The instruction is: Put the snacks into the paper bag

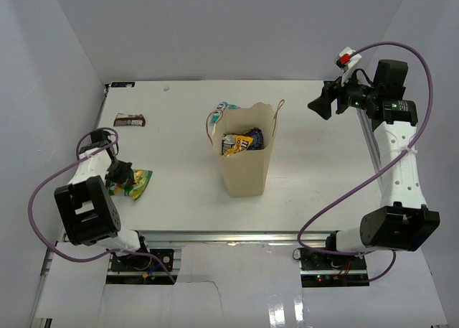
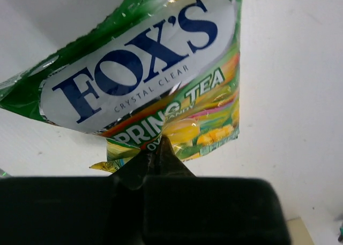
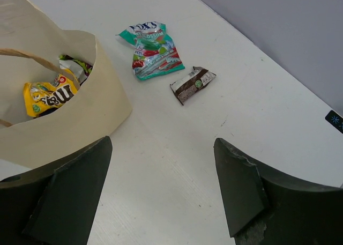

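The paper bag (image 1: 244,166), the only one, stands upright in the middle of the tabletop (image 1: 315,170). It holds a yellow candy packet (image 3: 45,97) and at least one darker packet (image 1: 255,136); I cannot count further inside. Three snacks remain outside: a teal-white packet (image 1: 221,111) just behind the bag, a brown bar (image 1: 130,119) far left, and a green-yellow pouch (image 2: 139,79) near the left edge, well apart from the bag. The left tool (image 2: 159,155) is pinched tight on that pouch's lower edge. The right tool (image 3: 161,186) gapes wide, empty. I judge the task roughly half done.

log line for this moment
left gripper shut on Fox's pouch | right gripper open | paper bag holds M&M's packet | teal packet, brown bar outside
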Action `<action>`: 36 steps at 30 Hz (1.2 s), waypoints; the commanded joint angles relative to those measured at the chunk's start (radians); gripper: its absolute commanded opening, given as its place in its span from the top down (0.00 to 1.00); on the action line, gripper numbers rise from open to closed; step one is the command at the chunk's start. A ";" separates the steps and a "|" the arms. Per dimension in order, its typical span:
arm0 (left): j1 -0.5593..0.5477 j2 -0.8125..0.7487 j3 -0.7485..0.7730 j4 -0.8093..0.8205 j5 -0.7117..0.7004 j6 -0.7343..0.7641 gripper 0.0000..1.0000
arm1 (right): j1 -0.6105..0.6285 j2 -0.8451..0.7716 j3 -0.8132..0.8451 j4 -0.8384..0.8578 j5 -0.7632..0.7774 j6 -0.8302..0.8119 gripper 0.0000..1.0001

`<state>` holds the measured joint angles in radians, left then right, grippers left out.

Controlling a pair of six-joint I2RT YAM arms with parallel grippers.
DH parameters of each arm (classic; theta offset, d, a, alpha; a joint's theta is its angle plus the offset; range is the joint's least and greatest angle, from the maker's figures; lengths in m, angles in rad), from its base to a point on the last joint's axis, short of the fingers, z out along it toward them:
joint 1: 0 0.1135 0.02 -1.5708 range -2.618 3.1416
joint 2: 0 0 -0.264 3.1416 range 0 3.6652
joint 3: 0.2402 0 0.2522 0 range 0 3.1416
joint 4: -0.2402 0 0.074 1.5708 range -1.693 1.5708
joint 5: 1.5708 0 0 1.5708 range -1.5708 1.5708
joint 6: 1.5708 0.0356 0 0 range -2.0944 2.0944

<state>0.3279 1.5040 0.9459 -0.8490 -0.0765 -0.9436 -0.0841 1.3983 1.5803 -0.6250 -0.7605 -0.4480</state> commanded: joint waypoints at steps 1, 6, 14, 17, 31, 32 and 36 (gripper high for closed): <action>0.008 -0.094 0.010 0.109 0.075 0.127 1.00 | -0.017 -0.035 -0.008 0.027 -0.045 0.025 0.18; -0.015 -0.220 0.089 0.206 0.293 0.218 1.00 | -0.039 -0.035 -0.019 0.027 -0.063 0.037 0.17; -0.147 -0.289 0.282 0.455 0.530 0.196 1.00 | -0.048 -0.030 -0.020 0.031 -0.066 0.049 0.18; -0.211 -0.233 0.476 0.471 0.602 0.207 1.00 | -0.051 -0.035 -0.032 0.041 -0.062 0.060 0.18; -0.642 0.010 0.938 0.519 0.787 0.220 1.00 | -0.066 -0.056 -0.088 0.061 -0.028 0.060 0.18; -0.661 0.018 0.938 0.507 0.793 0.224 1.00 | -0.071 -0.056 -0.091 0.062 -0.026 0.060 0.18; -0.736 0.045 0.936 0.432 0.776 0.256 1.00 | -0.080 -0.059 -0.105 0.062 -0.022 0.055 0.18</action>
<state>-0.3786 1.5593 1.8587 -0.3843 0.6884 -0.7212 -0.1524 1.3712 1.4822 -0.5945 -0.7860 -0.3988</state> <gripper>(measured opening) 0.008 0.823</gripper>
